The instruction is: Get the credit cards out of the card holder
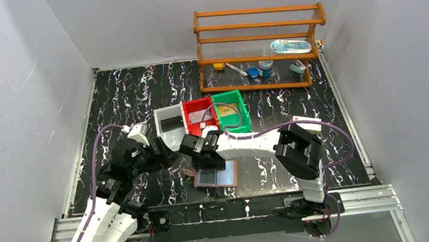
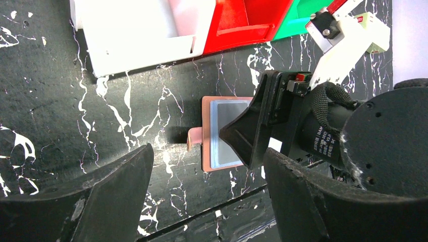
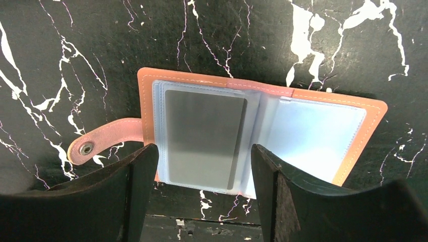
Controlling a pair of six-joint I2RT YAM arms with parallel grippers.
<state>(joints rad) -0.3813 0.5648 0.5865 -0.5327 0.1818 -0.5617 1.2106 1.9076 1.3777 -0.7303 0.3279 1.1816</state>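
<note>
The card holder (image 3: 323, 126) lay open flat on the table (image 3: 60, 45), close to its near edge. The right gripper (image 3: 203, 164) hung just over it, jaws wide and empty, straddling a grey card (image 3: 202, 126) in the left pocket. The other pocket looked empty, though glare left that unsure. Next, that card needed pinching and sliding out. The left gripper (image 2: 208, 151), equally wide and empty, hovered leftward over bare table; the white bin (image 1: 187, 119) stood behind.

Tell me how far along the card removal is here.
Done: the card holder lies open on the table. In hand: nothing; the right gripper hovers open over it, the left gripper open nearby. Left: a grey card sits in its strap-side pocket.
</note>
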